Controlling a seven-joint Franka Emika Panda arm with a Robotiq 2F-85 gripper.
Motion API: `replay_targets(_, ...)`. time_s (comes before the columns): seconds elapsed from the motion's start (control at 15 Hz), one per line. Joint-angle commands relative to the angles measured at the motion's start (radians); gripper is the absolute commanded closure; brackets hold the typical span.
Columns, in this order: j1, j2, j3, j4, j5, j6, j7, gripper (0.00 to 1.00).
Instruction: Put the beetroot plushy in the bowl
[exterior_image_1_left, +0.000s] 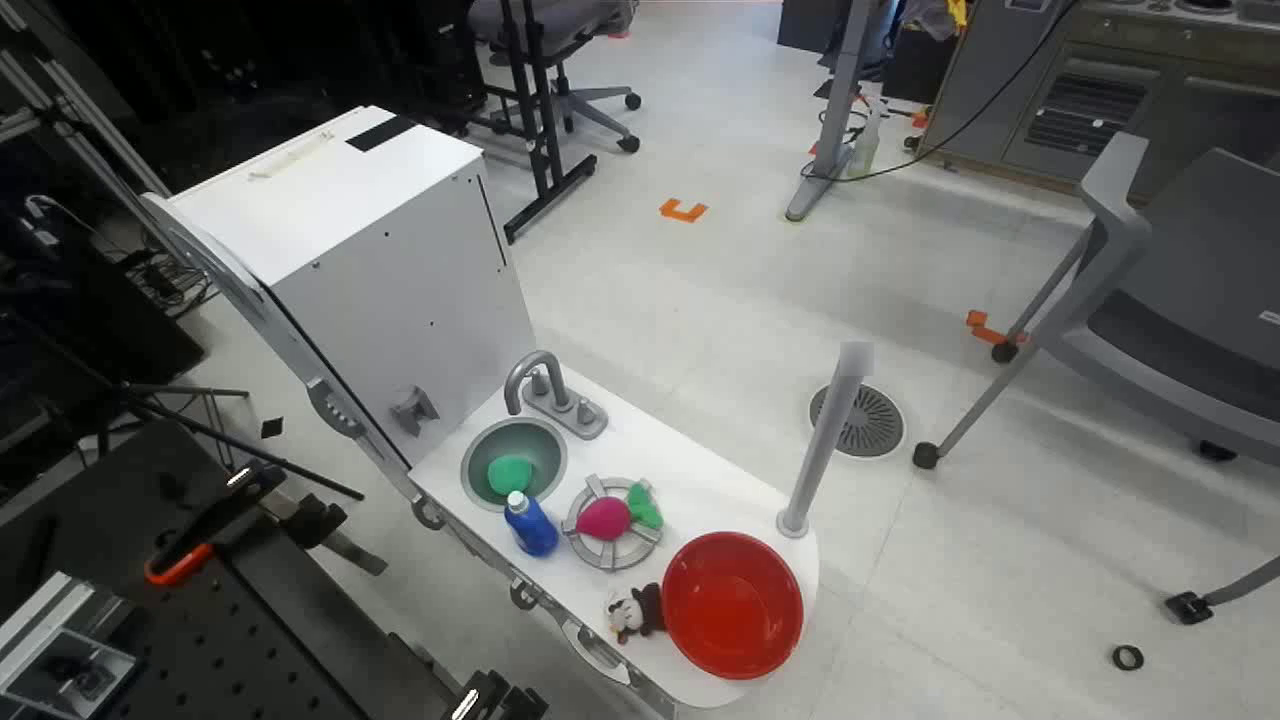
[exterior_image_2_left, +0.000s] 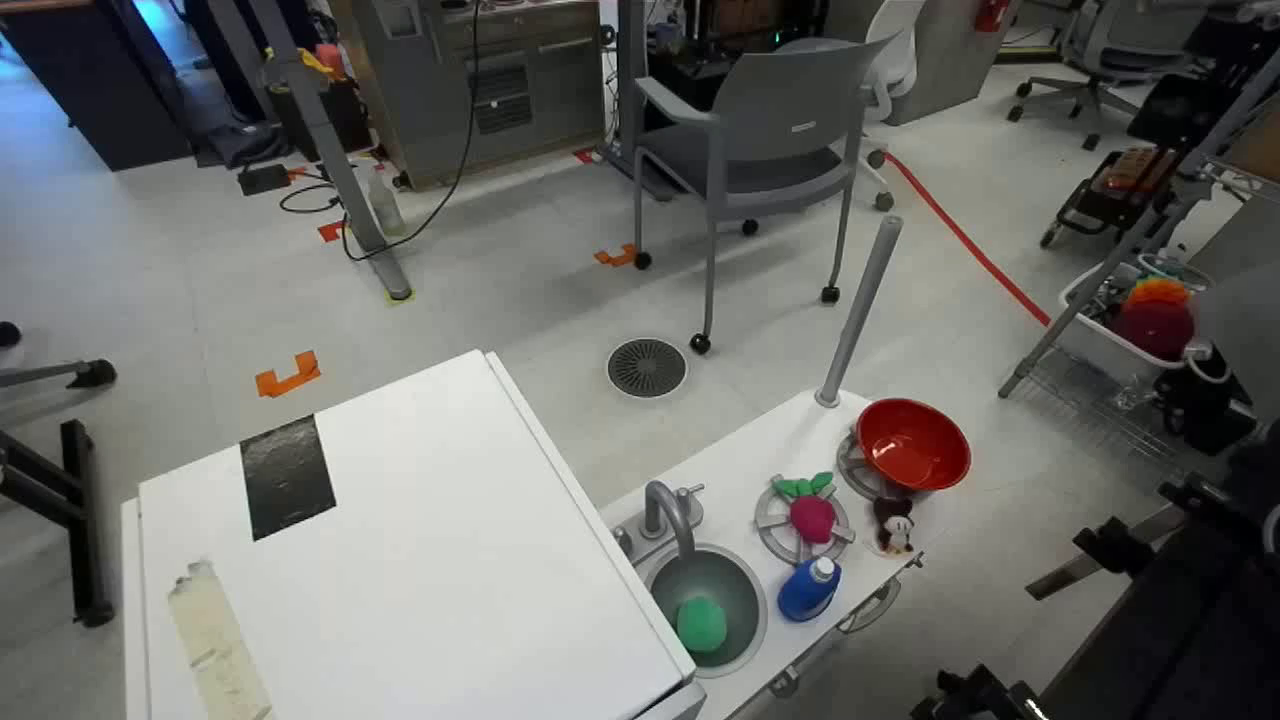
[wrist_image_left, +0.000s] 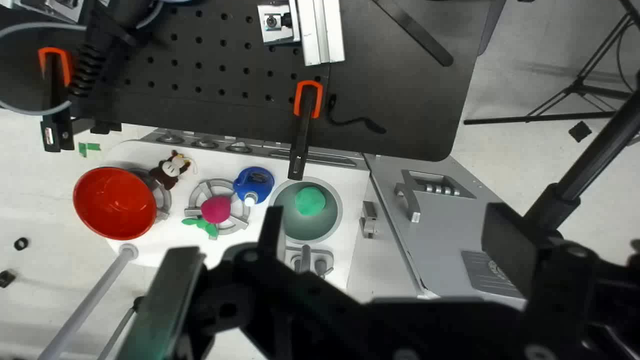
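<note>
gripper (wrist_image_left: 295, 270) of mine spread, large in the wrist view | beetroot (wrist_image_left: 216, 209) lying on a burner (wrist_image_left: 239, 221), between bowl (wrist_image_left: 115, 202) and sink (wrist_image_left: 306, 229) | i see bottle (wrist_image_left: 254, 182) just beside that burner, doll (wrist_image_left: 171, 169) near bowl

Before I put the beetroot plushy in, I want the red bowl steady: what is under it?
A gray burner sticks out from under the red bowl in the wrist view. The rest is covered, but the bowl rests on that burner.
</note>
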Motion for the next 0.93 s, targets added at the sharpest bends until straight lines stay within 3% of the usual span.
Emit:
replay_targets(0.0, 0.008, 0.001, -0.009, 0.001, -0.007, -0.001, 0.005, 0.0)
replay_targets(0.47, 0.008, 0.001, -0.009, 0.001, -0.007, -0.001, 0.005, 0.0)
replay_targets(0.73, -0.096, 0.069, -0.022, 0.001, -0.086, 0.138, 0.029, 0.0)
replay_targets(0.87, -0.179, 0.136, -0.037, -0.001, -0.157, 0.263, 0.039, 0.0)
